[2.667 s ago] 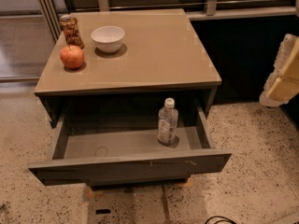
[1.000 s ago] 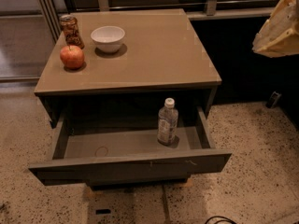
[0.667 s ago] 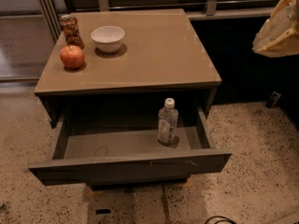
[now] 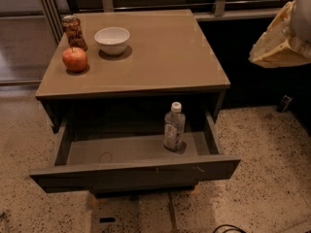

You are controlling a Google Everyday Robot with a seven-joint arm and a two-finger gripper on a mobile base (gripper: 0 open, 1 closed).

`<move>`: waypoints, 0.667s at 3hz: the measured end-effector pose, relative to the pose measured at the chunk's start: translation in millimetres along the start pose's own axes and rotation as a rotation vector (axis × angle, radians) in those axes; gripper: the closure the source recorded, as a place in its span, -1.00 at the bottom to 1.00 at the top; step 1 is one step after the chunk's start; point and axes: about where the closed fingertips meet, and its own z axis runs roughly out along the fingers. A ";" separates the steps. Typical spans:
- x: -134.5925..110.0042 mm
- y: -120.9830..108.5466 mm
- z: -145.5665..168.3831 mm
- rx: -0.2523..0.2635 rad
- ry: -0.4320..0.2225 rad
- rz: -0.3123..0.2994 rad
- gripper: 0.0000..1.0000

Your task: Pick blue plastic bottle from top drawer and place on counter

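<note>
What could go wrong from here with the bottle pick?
The gripper hangs at the upper right, well away from the top drawer.
1. The blue plastic bottle stands upright near the drawer's right wall, its cap close to the counter edge; a reach may clip either.
2. Tall and narrow, it could topple if nudged.
3. Apple, bowl and can crowd the counter's left rear.

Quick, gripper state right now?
Gripper: cannot be told; it hangs at the upper right, apart from the blue plastic bottle standing in the top drawer.
</note>
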 end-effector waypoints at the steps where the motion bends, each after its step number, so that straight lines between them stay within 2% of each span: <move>1: 1.9 3.6 36.6 -0.029 -0.048 0.039 0.95; 2: 10.6 12.2 91.4 -0.068 -0.094 0.102 1.00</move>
